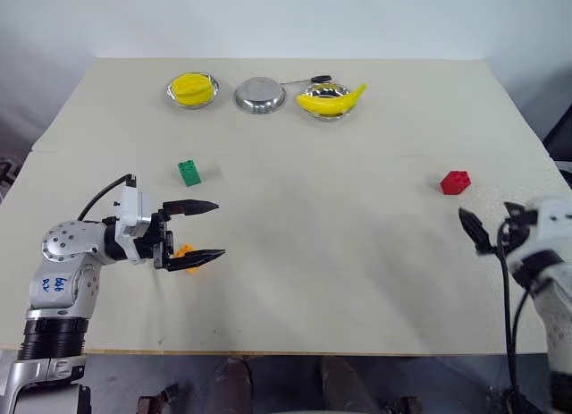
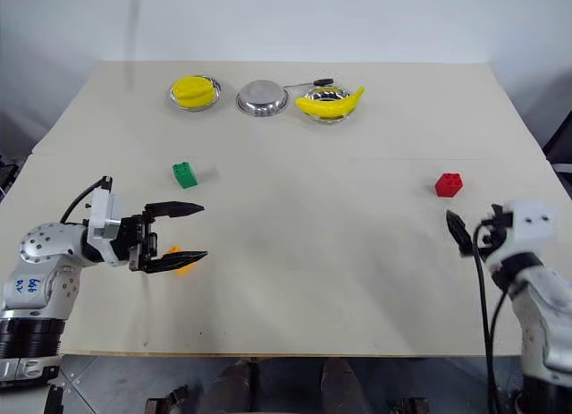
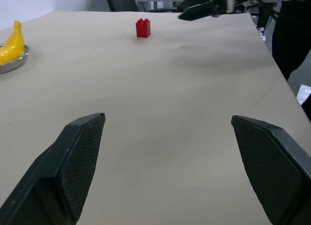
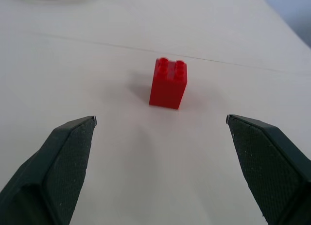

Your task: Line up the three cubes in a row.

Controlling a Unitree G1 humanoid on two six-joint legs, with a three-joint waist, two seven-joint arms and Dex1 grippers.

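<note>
1. Looking down from the head camera, I see a pale table (image 1: 357, 280) with two steel bowls and, between them, an upturned steel pan in a row along its far side.
2. Far-left bowl (image 1: 170, 94): holds a yellow fruit (image 1: 193, 88). Middle pan (image 1: 259, 96): I see nothing on it. Right bowl (image 1: 313, 113): holds a banana (image 1: 332, 99), with the pan's dark-tipped handle reaching just behind it.
3. Green cube (image 1: 189, 172): a studded brick on the left half of the table, well apart from the other two.
4. Orange cube (image 1: 185, 253): mostly hidden behind the left gripper's lower finger (image 1: 198, 256); I cannot tell whether they touch.
5. Red cube (image 1: 455, 182): stands upright, studs up, on the right side of the table, far from the green and orange ones; the three form no row.
6. Left gripper (image 1: 216, 229): fingers spread wide with nothing between them, pointing across the table toward the right; its wrist view shows bare tabletop between the pads (image 3: 80, 157).
7. Right gripper (image 4: 160, 125): fingers spread wide, empty, aimed at the red cube, which sits just ahead, centred between the tips and untouched.
8. Writing: blue handwritten marks show on the left arm's grey housing (image 1: 59, 283); I cannot read them. I see no brand names.
</note>
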